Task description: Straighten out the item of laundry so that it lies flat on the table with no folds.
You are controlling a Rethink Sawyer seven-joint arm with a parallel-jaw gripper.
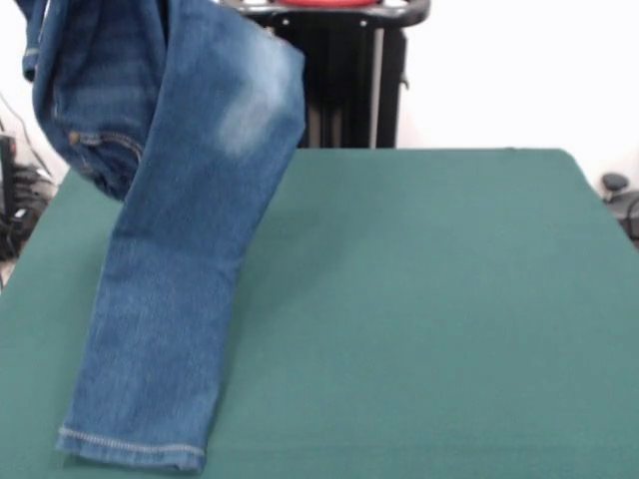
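The blue denim jeans [180, 230] hang down from above the picture's top edge at the left. One leg with a faded pale patch runs down and to the left; its hemmed end with orange-tan stitching rests on the dark green table [429, 329] near the front left. The waist part with a pocket bunches behind it at the upper left. The gripper is out of view above the top edge, so what holds the jeans is hidden.
The robot's black pedestal [344, 85] stands at the table's far side, with a red part at the top edge. Cables lie off the table's left side and a dark object sits off its right edge.
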